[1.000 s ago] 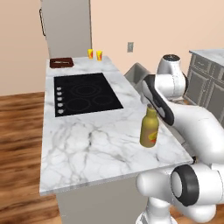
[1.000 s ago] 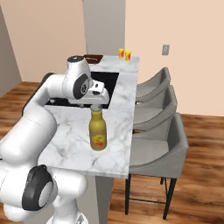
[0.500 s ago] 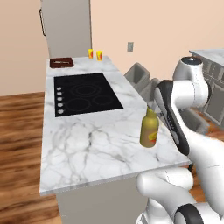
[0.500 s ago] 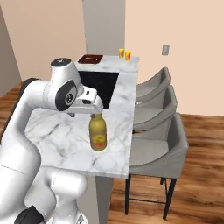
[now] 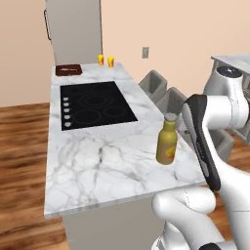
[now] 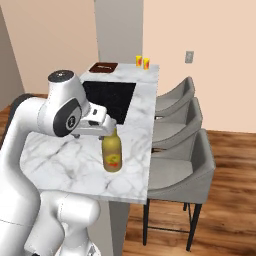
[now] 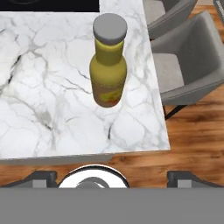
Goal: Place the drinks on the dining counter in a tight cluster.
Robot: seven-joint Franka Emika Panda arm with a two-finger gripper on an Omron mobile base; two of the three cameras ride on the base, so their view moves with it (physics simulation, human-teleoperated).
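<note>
A squat amber-yellow bottle [image 5: 167, 141] [image 6: 112, 152] with a grey cap and a red-yellow label stands upright on the dining counter [image 5: 97, 166] [image 6: 60, 155], close to its near right corner. It is the one drink in sight. From the hand view, the bottle [image 7: 108, 74] lies ahead and below on the white veined marble [image 7: 43, 87]. My gripper [image 7: 113, 177] is open, its two dark tips wide apart and nothing between them, drawn back from the bottle. In the right base view the white hand [image 6: 94, 122] hovers beside the bottle's neck.
A black glass cooktop [image 5: 95, 105] is set into the middle of the counter. Two small orange glasses [image 5: 106, 60] and a brown board [image 5: 68, 70] sit at the far end. Grey chairs [image 6: 177, 150] line the counter's right side, over a wooden floor [image 6: 225, 190].
The arm has swung round and the hand has drawn back from above the bottle towards the counter's near edge. The bottle has stayed in place and the jaws remain open.
</note>
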